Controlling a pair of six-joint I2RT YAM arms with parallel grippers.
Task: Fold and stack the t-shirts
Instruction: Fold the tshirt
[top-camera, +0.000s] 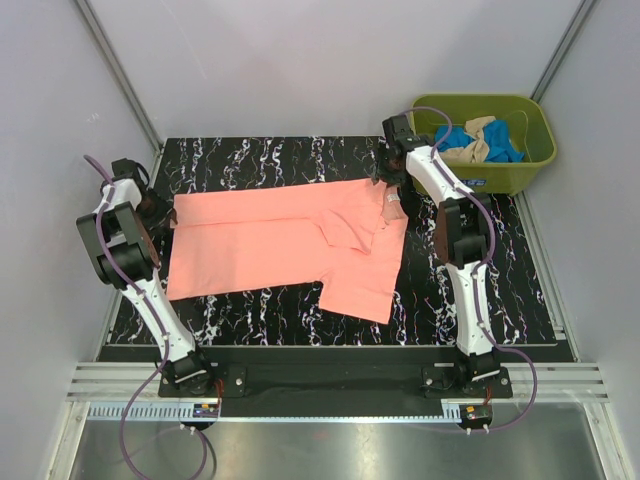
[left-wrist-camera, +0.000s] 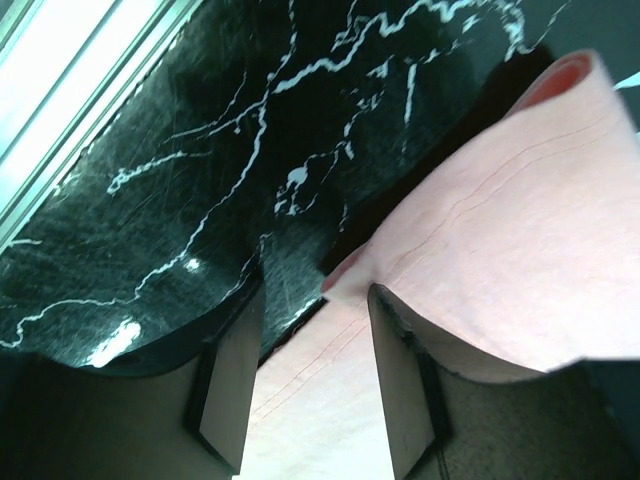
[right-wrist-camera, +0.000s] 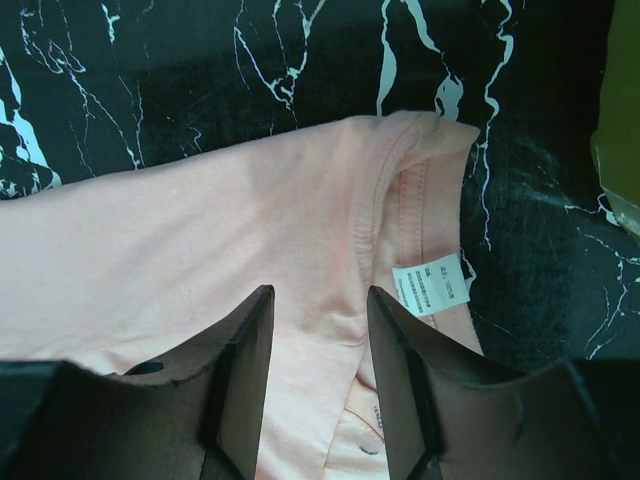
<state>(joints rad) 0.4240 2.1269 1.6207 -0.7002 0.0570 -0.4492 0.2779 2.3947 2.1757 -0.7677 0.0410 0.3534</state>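
Left end effector (left-wrist-camera: 315, 300) spread astride salmon-pink t-shirt (left-wrist-camera: 520, 230) hem, right end effector (right-wrist-camera: 320, 300) spread above its collar

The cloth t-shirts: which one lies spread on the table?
The salmon-pink cloth t-shirt; the bright blue t-shirt and beige-tan t-shirt sit crumpled in the olive-green plastic tub.

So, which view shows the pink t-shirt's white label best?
The right wrist view: the label lies close and uncovered by the collar. The top view shows only a tiny pale spot. The left wrist view shows the t-shirt's edge, no label.
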